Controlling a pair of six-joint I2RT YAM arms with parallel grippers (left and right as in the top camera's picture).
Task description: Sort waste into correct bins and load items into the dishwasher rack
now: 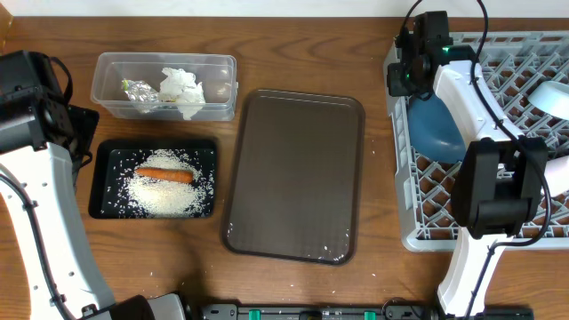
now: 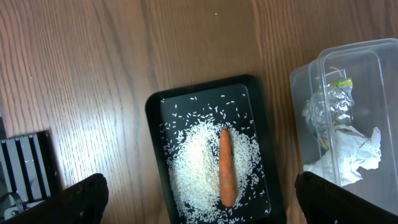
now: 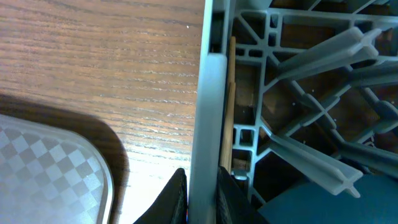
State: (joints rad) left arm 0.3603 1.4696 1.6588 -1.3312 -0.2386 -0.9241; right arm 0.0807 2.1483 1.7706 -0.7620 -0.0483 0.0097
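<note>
The left gripper (image 2: 199,182) hangs over the black tray (image 1: 153,143) with its jaws wide apart and nothing between them; its fingers (image 2: 84,200) show in the lower corners of the left wrist view.

The black tray sits at the left of the counter (image 1: 293,44); it holds a heap of rice (image 1: 164,196) with the carrot (image 1: 164,174) lying across the top; a few stray grains lie on the counter in front of the tray.

Just behind it stands the tub (image 1: 233,84); inside are the wrapper (image 1: 138,91), its foil showing, and the napkin (image 1: 182,92) beside it, touching.

The brown tray (image 1: 293,160) lies between the black tray and the rack (image 1: 404,191); a few grains sit along its near edge.

The rack fills the right side; the dark-blue bowl (image 1: 437,124) stands tilted among the pegs near the rack's left wall; a pale bowl (image 1: 551,98) shows at the right edge, partly cut off.

The right gripper (image 3: 202,182) is at the rack's far left corner; its fingers (image 3: 177,198) are only narrowly apart, one on each side of the rack's wall in the right wrist view; I cannot tell whether they clamp anything.

The chopsticks (image 3: 231,106) lie along the inner face of that wall, their near end meeting the inner finger.
</note>
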